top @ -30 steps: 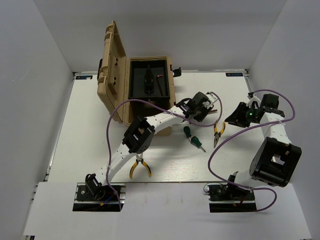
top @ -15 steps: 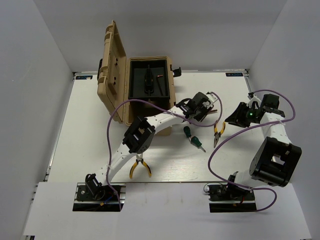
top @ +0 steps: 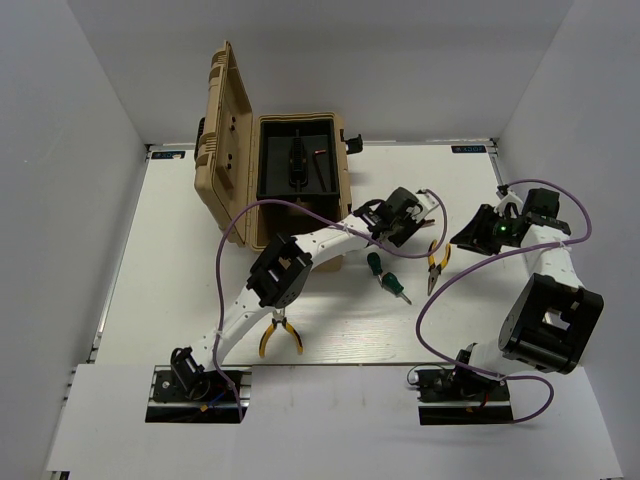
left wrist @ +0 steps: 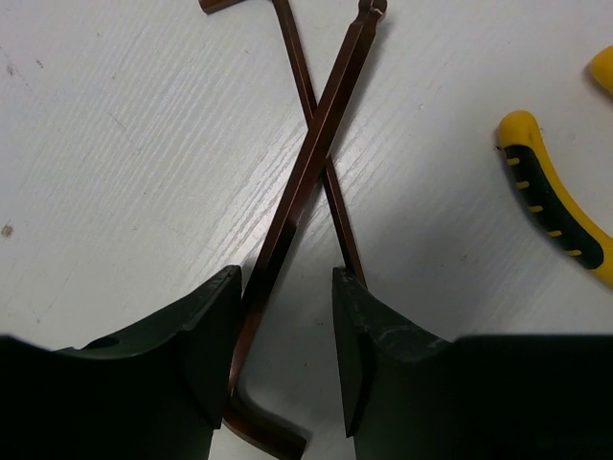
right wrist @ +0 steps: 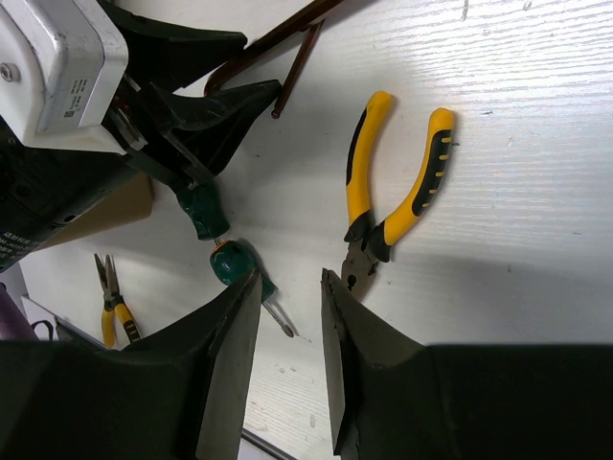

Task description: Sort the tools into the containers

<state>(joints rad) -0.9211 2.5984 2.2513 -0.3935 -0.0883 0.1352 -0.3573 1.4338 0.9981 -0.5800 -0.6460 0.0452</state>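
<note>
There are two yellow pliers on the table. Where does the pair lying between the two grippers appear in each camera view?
Top external: the pliers lie right of centre, just right of the green screwdrivers.
Left wrist: only parts of the yellow handles show, at the right edge.
Right wrist: the pair lies in the middle, its jaw tips hidden behind the right gripper's finger.
Shared landmark: the left gripper, which is close beside the pliers in all three views.

The toolbox [top: 225, 150] is sitting at the far edge of the desk [top: 160, 260], left of centre. The hex keys [left wrist: 311, 163] are lying crossed off its front right corner, with one pliers [top: 437, 262] just right of them. The screwdrivers [top: 385, 275] are lying mid-desk, and the second pliers [top: 279, 335] are lying nearer the near edge.
</note>
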